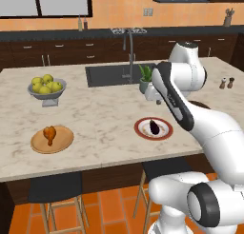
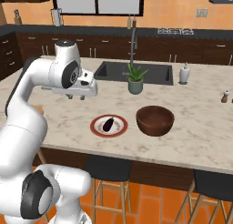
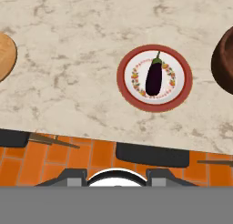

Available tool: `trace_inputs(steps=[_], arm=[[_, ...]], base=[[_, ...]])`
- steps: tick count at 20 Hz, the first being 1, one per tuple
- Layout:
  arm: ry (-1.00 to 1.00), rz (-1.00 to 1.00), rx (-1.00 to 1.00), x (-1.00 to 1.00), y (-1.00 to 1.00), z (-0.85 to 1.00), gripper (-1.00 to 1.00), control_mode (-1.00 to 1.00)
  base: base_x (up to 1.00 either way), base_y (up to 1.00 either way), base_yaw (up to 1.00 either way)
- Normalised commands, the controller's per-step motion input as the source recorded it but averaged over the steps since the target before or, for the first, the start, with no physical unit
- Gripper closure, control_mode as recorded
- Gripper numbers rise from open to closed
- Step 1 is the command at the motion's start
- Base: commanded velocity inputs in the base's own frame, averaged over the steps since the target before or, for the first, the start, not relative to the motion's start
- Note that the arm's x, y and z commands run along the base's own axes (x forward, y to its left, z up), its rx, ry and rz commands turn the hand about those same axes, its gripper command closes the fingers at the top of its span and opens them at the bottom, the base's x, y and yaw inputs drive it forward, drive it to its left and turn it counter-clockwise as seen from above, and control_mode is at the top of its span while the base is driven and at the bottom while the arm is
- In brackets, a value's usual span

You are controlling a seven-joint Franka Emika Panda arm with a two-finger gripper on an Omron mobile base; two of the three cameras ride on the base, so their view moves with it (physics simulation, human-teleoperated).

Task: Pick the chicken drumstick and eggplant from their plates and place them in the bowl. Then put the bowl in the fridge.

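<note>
The orange-brown chicken drumstick point(image 1: 49, 134) lies on the tan wooden plate point(image 1: 64, 141) at the counter's front left. On the white plate with the dark red rim point(image 2: 96, 126) rests the dark purple eggplant point(image 2: 108, 124) point(image 3: 154, 77). To its right stands the reddish-brown bowl point(image 2: 155, 120), empty. My gripper point(image 2: 76, 97) hangs open well above the counter, a little in front and left of the eggplant plate point(image 3: 124, 86), holding nothing. The hand view looks straight down on the eggplant, with the bowl point(image 3: 225, 61) at the right edge. The fridge is out of view.
A grey footed bowl of yellow fruit point(image 1: 46, 88) stands back left. Behind the plates are the sink point(image 1: 112, 75) with its tap, a potted plant point(image 2: 135, 79) and a soap bottle point(image 2: 184, 74). Shakers point(image 1: 226, 82) stand far right. Stools point(image 1: 55, 188) sit under the counter's front edge.
</note>
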Motion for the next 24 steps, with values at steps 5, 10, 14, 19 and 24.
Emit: trace_inputs(steps=[5,10,14,19,24], arm=[[0.0,-0.01,0.01,-0.13,-0.1,-0.12,-1.0,-1.0],[0.01,-0.02,-0.02,-0.26,-0.31,-0.83,-1.0,-1.0],[0.03,-0.02,-0.04,0.78,-0.17,-0.87,-1.0,-1.0],[0.05,-0.03,0.0,0.99,-0.36,-0.63,-1.0,-1.0],[0.22,0.0,0.03,0.7,-0.2,-0.42,-1.0,-1.0]], base=[[0.0,0.0,0.0],[0.0,0.0,0.0],[0.0,0.0,0.0],[0.0,0.0,0.0],[0.0,0.0,0.0]])
